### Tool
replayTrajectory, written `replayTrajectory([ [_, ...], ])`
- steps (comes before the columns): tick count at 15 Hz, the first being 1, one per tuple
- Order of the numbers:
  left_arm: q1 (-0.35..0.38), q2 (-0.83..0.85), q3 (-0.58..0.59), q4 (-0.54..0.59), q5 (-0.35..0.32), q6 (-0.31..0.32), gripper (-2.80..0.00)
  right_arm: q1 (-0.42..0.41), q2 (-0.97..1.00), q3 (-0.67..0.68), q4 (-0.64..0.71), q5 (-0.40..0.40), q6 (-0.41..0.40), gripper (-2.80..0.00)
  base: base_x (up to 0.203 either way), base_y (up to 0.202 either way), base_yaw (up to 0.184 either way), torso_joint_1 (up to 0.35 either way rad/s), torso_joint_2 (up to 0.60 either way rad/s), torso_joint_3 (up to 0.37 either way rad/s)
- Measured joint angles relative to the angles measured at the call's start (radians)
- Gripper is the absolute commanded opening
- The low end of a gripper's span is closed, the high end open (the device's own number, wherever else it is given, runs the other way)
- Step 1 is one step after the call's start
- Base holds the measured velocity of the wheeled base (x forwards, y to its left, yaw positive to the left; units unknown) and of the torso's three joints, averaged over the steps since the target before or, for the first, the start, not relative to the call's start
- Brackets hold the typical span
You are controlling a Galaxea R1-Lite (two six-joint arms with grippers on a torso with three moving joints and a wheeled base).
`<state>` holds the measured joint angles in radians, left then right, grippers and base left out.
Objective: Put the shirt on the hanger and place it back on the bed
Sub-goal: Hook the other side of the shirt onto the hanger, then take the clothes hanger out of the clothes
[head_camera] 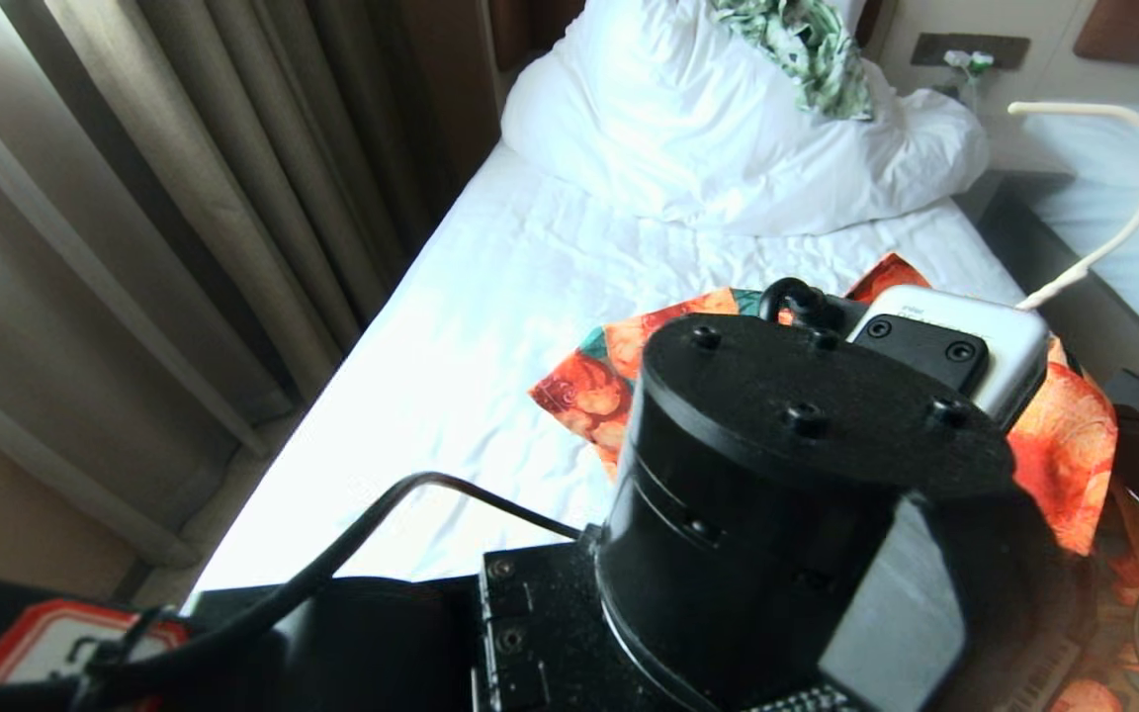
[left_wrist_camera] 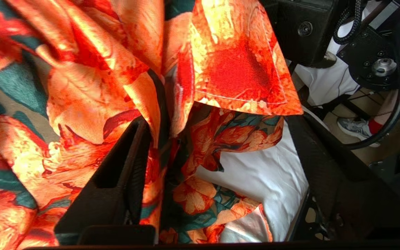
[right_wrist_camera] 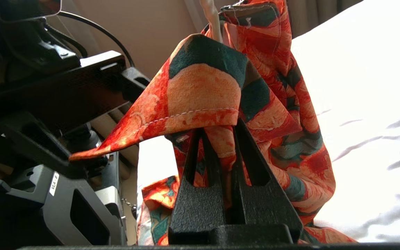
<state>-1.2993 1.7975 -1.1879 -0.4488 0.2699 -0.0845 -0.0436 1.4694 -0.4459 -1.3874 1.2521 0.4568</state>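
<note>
1. The shirt [right_wrist_camera: 241, 114], soft, light and floppy, hangs over the bed [head_camera: 471, 326].
2. My right gripper [right_wrist_camera: 226, 139] pinches its fabric tight.
3. My left gripper [left_wrist_camera: 217, 146] stands wide beside the shirt's folds; best hold is the collar hem.

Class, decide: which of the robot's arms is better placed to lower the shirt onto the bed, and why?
The right. Its pincer is shut on the shirt over the bed; the left pincer stands open, fabric loose between its fingers.

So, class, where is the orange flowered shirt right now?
Head view: the shirt sits at the bed's right side, behind the left arm; the right gripper pinches it.
</note>
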Motion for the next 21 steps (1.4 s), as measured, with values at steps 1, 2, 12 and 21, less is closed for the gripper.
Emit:
replayTrajectory([
  [1, 0.007, -0.012, 0.012, -0.001, 0.008, -0.001, 0.0, 0.0, 0.006, -0.002, 0.0, 0.0, 0.0, -2.8, 0.0, 0.0, 0.0, 0.0, 0.0, 0.0],
  [2, 0.011, -0.024, 0.025, -0.001, 0.013, -0.003, 0.0, 0.0, 0.013, -0.007, 0.0, 0.0, 0.0, -2.8, 0.0, 0.0, 0.0, 0.0, 0.0, 0.0],
  [12, 0.011, -0.093, 0.134, -0.069, 0.067, 0.016, -2.8, 0.0, 0.057, -0.024, -0.002, -0.006, 0.0, -2.8, 0.0, 0.0, 0.0, 0.0, 0.0, 0.0],
  [21, 0.019, 0.073, -0.202, -0.054, 0.228, 0.184, 0.0, 0.001, 0.068, -0.035, 0.001, -0.013, -0.001, -2.8, 0.0, 0.0, 0.0, 0.0, 0.0, 0.0],
])
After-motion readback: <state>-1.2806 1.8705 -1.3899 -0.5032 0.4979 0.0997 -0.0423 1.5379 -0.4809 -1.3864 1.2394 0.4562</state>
